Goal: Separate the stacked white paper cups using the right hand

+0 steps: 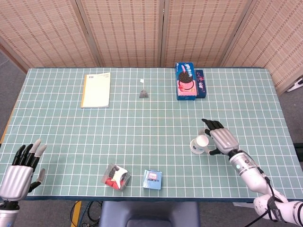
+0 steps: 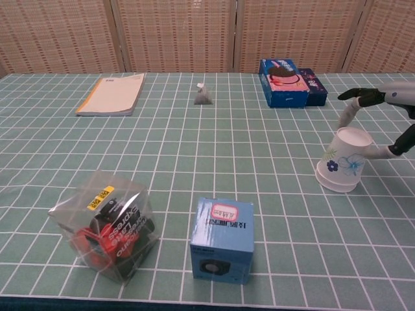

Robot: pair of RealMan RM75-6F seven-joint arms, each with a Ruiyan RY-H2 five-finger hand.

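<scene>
The stacked white paper cups (image 1: 199, 144) (image 2: 344, 160), printed with blue flowers, stand upside down on the green gridded table (image 1: 142, 127), right of centre. My right hand (image 1: 221, 138) (image 2: 381, 116) is open around the cups from the right, its fingers spread on either side of the stack. In the chest view a thumb tip seems to touch the cup's side, and the grip is not closed. My left hand (image 1: 21, 169) hangs open at the table's near left corner, away from everything.
Near the front edge sit a clear packet with red contents (image 1: 116, 176) (image 2: 107, 225) and a small blue box (image 1: 152, 179) (image 2: 222, 240). A yellow notebook (image 1: 96, 89) (image 2: 111, 94), a small grey pouch (image 1: 144, 93) (image 2: 203, 96) and a blue cookie box (image 1: 189, 80) (image 2: 288, 82) lie further back.
</scene>
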